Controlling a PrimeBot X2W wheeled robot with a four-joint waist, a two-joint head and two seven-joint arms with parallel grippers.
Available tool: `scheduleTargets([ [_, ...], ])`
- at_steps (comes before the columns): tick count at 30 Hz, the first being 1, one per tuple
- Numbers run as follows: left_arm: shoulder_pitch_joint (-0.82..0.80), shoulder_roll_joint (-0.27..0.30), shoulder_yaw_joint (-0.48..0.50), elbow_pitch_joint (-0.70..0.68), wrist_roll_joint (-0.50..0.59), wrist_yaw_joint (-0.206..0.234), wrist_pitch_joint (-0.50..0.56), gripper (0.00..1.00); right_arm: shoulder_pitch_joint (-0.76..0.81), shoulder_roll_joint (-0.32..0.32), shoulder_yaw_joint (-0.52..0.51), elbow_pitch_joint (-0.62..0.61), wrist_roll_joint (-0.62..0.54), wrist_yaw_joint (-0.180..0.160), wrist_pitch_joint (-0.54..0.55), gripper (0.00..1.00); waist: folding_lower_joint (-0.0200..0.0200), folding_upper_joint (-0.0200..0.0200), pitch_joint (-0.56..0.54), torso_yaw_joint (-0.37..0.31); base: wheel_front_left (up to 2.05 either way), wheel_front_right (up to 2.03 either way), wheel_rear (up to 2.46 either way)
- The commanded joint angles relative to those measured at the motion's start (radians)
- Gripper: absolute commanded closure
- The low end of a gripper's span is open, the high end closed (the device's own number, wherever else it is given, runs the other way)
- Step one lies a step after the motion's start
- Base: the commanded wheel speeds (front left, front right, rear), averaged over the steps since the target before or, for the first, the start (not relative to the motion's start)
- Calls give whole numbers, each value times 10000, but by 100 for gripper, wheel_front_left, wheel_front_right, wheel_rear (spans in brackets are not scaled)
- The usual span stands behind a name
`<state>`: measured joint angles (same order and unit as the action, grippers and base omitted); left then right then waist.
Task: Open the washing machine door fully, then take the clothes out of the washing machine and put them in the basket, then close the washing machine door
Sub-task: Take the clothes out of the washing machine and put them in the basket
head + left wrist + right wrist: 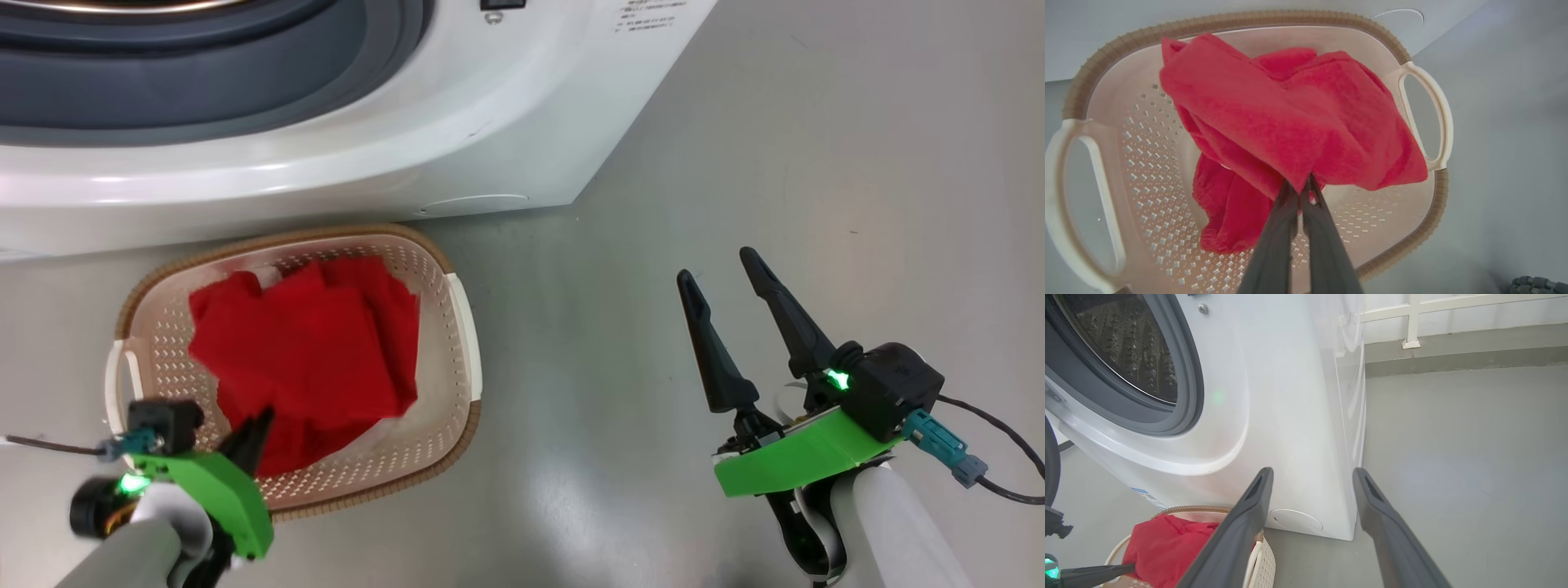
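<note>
Left wrist view: left hand (1302, 184) pinches clothes (1274, 118) over basket (1249, 18).

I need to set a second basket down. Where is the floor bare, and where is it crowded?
Bare: the grey floor between the basket and the open right gripper, and the stretch right of the washing machine up to the wall. Crowded: in front of the machine, where the basket holds the clothes and the left gripper is shut on them.
</note>
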<state>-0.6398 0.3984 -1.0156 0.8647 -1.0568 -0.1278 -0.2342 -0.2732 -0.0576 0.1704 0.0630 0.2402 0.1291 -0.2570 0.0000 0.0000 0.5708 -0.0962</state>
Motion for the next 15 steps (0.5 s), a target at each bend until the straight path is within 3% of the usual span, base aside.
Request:
scheduleTargets([
  [1,61,308,15,140,-199,-29,97,100,19,74,210,-243,-58,16,-48,0,0,0,31,-10,0,0,0],
  [9,-574,319,-953,604,-1229,-29,32,100,-55,74,248,-258,-46,16,-48,0,0,0,129,-53,0,0,0],
  [10,-630,316,-1040,634,-1329,-29,-4,81,-52,74,247,-252,-45,16,-48,0,0,0,123,-53,0,0,0],
  [11,-674,313,-1119,664,-1432,-29,-36,55,-48,74,248,-248,-41,16,-48,0,0,0,119,-56,0,0,0],
  [12,-713,308,-1193,681,-1537,-29,-64,0,-43,74,249,-245,-37,16,-48,0,0,0,113,-58,0,0,0],
  [15,-808,315,-1420,702,-1776,-29,-143,0,-20,74,241,-245,-31,16,-48,0,0,0,82,-53,0,0,0],
])
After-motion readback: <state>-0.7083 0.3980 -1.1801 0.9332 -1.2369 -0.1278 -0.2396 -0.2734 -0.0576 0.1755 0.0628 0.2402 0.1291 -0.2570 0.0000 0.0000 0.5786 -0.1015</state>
